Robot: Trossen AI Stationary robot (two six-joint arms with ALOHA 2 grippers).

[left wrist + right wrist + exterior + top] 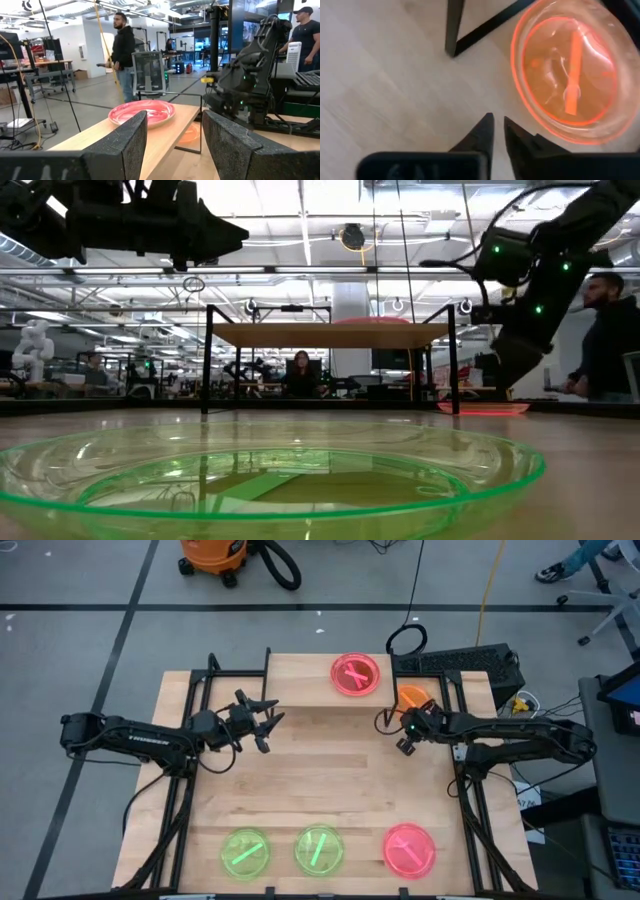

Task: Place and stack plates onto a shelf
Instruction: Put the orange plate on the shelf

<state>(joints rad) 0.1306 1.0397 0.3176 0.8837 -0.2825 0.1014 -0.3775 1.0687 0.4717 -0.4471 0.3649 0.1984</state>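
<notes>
The light-wood shelf (300, 680) stands on black legs at the table's far edge, with a pink plate (356, 673) lying flat on its top. An orange plate (412, 697) rests on the tabletop just right of the shelf; in the right wrist view the orange plate (570, 70) lies beside a shelf leg (454, 25). My right gripper (409, 725) hovers shut near that plate, touching nothing. My left gripper (268, 725) hangs open in front of the shelf, empty. Its wrist view looks at the shelf (175, 125) and pink plate (142, 111) between its fingers.
Two green plates (245, 852) (319, 849) and a pink plate (410, 848) lie in a row along the near edge. A keyboard (455, 662) sits beyond the far right corner. People stand in the room behind. Bare wood lies mid-table (320, 780).
</notes>
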